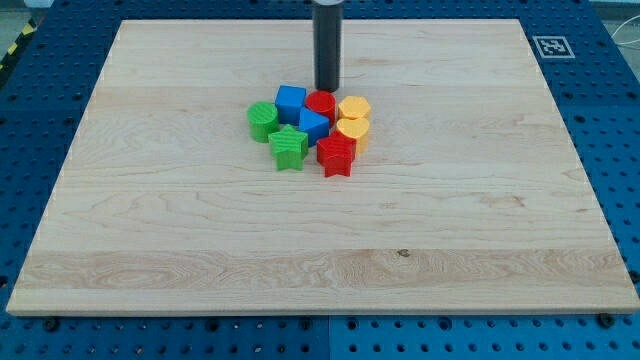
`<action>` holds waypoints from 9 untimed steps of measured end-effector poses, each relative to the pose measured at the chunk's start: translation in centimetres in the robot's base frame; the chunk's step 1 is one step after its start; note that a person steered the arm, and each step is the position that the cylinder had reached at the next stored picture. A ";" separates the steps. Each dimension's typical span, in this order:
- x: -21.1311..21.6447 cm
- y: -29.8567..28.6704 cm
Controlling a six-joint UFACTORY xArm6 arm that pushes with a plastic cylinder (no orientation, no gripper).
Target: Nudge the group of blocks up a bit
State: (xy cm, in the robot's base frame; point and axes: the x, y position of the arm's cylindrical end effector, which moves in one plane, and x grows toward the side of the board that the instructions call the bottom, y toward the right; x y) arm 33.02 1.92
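My tip (327, 88) rests on the tabletop (150, 220), holding nothing, just behind the red cylinder (320, 103) at the back of the clustered blocks.

Pale wooden board (200, 230) on a blue pegboard bench. Clustered just above centre, touching or nearly so: blue cube (291, 100), red cylinder (321, 103), yellow hexagon (354, 108), green cylinder (263, 120), blue wedge, perhaps triangular (313, 126), yellow block (352, 130), green star (288, 147), red star (336, 155).
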 end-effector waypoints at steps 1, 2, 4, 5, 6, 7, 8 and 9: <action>0.0 5.6; 1.4 10.6; 7.6 12.7; 10.6 9.5; 12.7 5.7; 12.7 4.2; 12.8 4.7; 12.9 7.0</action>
State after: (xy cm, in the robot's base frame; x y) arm 45.88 8.88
